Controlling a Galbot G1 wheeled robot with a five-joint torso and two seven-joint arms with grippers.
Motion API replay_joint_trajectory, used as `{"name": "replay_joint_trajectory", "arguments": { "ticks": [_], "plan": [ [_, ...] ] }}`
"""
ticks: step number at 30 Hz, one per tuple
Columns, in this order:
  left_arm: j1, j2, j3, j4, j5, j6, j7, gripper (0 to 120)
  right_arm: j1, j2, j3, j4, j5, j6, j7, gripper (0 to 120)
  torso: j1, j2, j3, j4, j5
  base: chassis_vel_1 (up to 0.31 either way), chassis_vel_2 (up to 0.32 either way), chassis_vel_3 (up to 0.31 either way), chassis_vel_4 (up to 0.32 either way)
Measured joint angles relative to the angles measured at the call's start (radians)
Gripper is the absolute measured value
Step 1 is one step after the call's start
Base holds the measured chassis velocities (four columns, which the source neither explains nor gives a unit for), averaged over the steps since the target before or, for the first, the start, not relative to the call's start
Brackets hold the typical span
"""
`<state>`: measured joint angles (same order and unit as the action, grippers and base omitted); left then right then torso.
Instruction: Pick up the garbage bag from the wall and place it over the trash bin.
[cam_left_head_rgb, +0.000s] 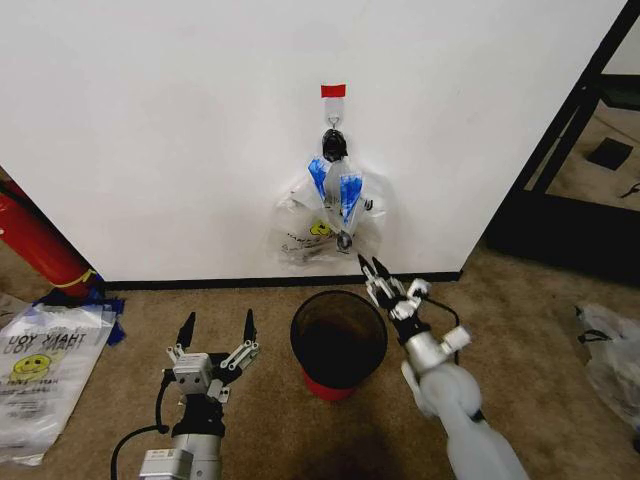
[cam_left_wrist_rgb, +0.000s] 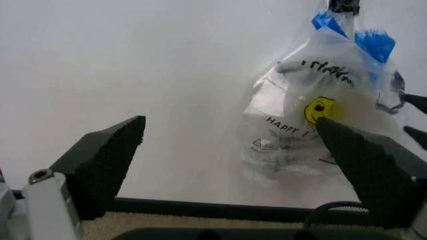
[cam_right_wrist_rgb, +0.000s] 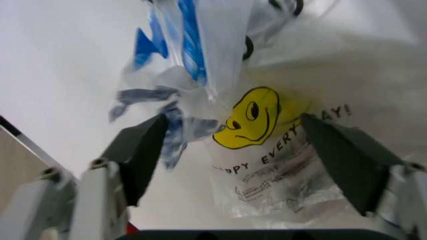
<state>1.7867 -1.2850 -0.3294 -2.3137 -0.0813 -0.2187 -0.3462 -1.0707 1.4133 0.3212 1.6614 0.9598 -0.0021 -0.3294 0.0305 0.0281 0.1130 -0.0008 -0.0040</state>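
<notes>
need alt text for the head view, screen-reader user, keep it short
A clear garbage bag with a yellow smiley and blue patches hangs from a hook on the white wall, above a black mesh trash bin on the carpet. The open right gripper reaches toward the bag's lower edge; the open left gripper sits left of the bin.

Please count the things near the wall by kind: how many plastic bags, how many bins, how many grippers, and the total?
Plastic bags: 3 (garbage bag hanging on the wall, flat smiley bag on the floor, another bag at the far right)
Trash bin: 1
Grippers: 2 (left gripper, right gripper, both open)
Total: 6
</notes>
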Motion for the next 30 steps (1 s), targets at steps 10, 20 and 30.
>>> {"name": "replay_joint_trajectory", "arguments": {
  "ticks": [10, 20, 30],
  "plan": [
    [0.006, 0.000, -0.025, 0.002, -0.009, 0.004, 0.000, 100, 0.110, 0.058, -0.044, -0.136, 0.025, -0.019, -0.033, 97, 0.000, 0.000, 0.000, -0.0001, -0.0001, 0.000, 0.000, 0.000, 0.000],
    [0.003, -0.001, -0.029, 0.002, -0.013, 0.006, 0.001, 100, 0.132, 0.073, -0.055, -0.142, 0.033, -0.018, -0.054, 65, 0.000, 0.000, 0.000, -0.0001, 0.0000, 0.000, 0.000, 0.000, 0.000],
    [-0.001, -0.001, -0.026, 0.003, -0.017, 0.005, 0.001, 100, 0.128, 0.076, -0.058, -0.118, 0.033, -0.016, -0.049, 26, 0.000, 0.000, 0.000, -0.0001, 0.0001, 0.000, 0.000, 0.000, 0.000]
  ]
}}
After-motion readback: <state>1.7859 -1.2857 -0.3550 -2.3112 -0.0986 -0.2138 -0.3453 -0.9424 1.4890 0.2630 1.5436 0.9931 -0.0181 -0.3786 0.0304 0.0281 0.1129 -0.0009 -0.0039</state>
